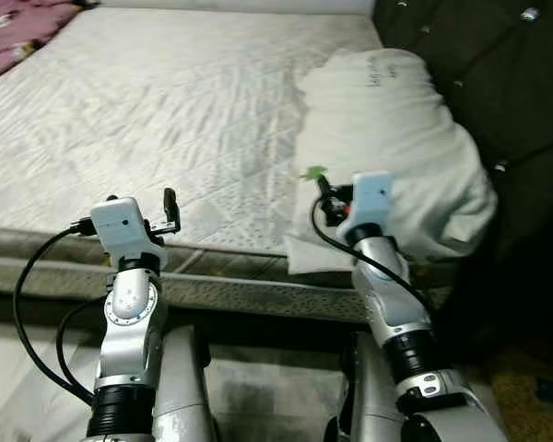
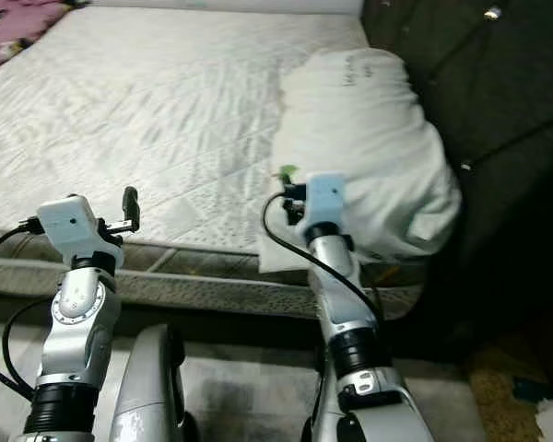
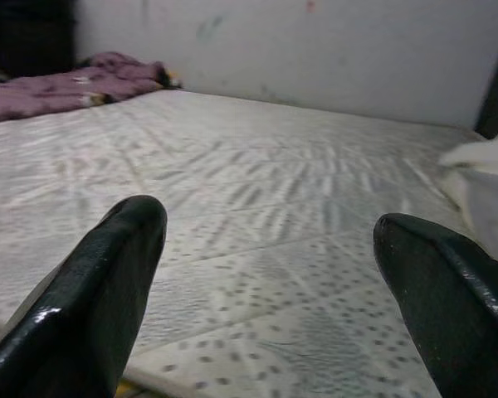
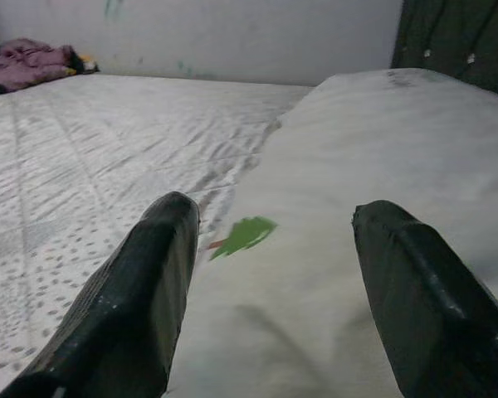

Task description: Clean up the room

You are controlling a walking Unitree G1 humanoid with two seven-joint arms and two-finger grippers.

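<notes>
- The right gripper [image 4: 270, 274] is held low over the near end of a white pillow [image 1: 396, 138]; its two black fingers [image 4: 133, 298] are spread wide, and nothing is gripped between them.
- A small green leaf-like print [image 4: 242, 235] is seen on the pillow, just ahead of the right gripper and a little toward its left finger, not touched by either finger.
- In the left eye view the same print [image 1: 312, 172] is seen right beside the tip of the right gripper, at the pillow's near left edge.
- The pillow is laid on the bare white mattress [image 1: 166, 120], against a dark tufted headboard [image 1: 498, 83] on the far side of the right gripper.
- The left gripper [image 3: 270, 274] is held above the near edge of the mattress, well apart from the pillow; its fingers [image 3: 100, 290] are also spread wide and nothing is held.
- Ahead of the left gripper the dotted, quilted mattress surface is seen stretching away to a pale wall [image 3: 299, 41].
- A crumpled purple blanket [image 3: 58, 83] is seen at the far corner of the mattress, far ahead of the left gripper and off to its left.
</notes>
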